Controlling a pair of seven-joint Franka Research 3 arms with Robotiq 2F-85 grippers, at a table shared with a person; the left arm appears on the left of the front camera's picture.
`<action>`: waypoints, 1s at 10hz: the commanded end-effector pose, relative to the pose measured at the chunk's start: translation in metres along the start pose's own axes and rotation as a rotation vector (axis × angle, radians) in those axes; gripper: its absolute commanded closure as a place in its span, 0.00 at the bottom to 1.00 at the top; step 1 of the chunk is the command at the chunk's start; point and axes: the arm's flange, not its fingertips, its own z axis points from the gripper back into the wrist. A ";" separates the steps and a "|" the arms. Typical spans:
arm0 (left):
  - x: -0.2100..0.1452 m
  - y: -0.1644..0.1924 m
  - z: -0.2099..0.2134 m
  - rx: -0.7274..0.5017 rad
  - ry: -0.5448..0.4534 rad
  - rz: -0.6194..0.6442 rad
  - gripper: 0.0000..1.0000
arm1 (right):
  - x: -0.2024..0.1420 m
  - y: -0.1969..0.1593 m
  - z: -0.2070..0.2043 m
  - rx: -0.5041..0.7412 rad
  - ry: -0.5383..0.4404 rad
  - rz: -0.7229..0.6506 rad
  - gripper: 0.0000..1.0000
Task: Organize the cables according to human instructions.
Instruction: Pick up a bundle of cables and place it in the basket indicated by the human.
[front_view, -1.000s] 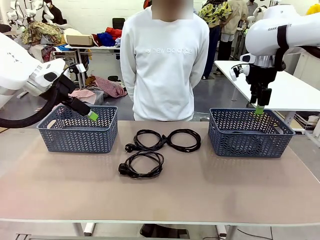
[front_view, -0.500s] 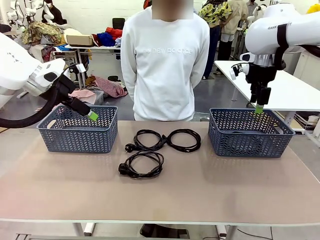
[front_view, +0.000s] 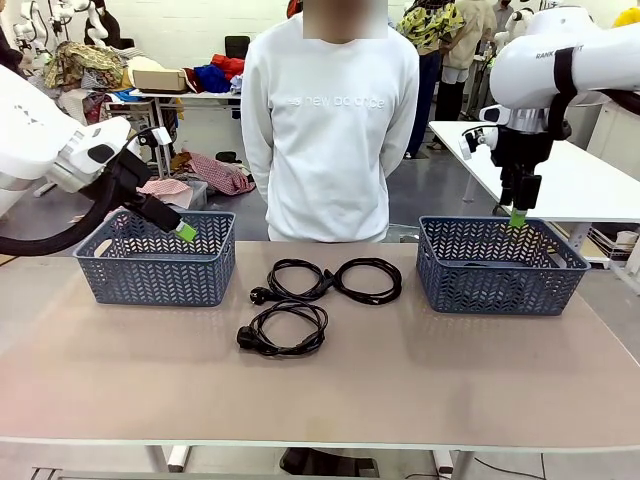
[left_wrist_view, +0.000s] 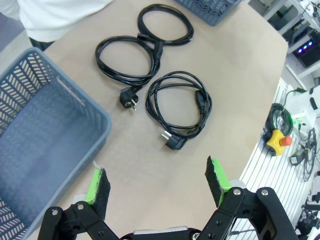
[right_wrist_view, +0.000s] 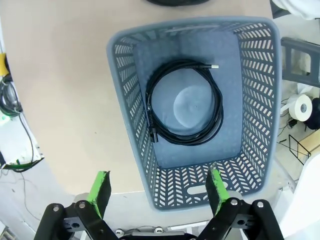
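Three coiled black cables lie mid-table: one (front_view: 293, 279) at the back left, one (front_view: 369, 279) beside it on the right, and one (front_view: 283, 329) nearer me. The left wrist view shows them too: (left_wrist_view: 125, 56), (left_wrist_view: 165, 24), (left_wrist_view: 178, 106). Another cable (right_wrist_view: 184, 102) lies coiled in the right basket (front_view: 500, 265). My left gripper (front_view: 184, 231) hangs open over the left basket (front_view: 156, 258), nothing between its fingers. High above the right basket, my right gripper (front_view: 517, 217) is open and empty. The person (front_view: 330, 130) stands behind the table with both arms behind the back.
The two blue-grey baskets stand at the back left and back right of the table. The left basket (left_wrist_view: 35, 140) holds nothing that I can see. Bare tabletop (front_view: 330, 400) stretches along the front. A white side table (front_view: 570, 180) stands behind the right arm.
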 end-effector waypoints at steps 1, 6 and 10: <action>-0.002 0.000 0.000 -0.021 -0.019 -0.013 0.00 | 0.008 0.020 0.007 -0.021 -0.054 -0.050 0.00; -0.002 0.000 0.000 -0.021 -0.019 -0.013 0.00 | 0.039 0.111 0.006 -0.072 -0.242 -0.155 0.00; -0.002 0.000 0.000 -0.021 -0.019 -0.013 0.00 | 0.055 0.166 -0.013 -0.051 -0.359 -0.124 0.00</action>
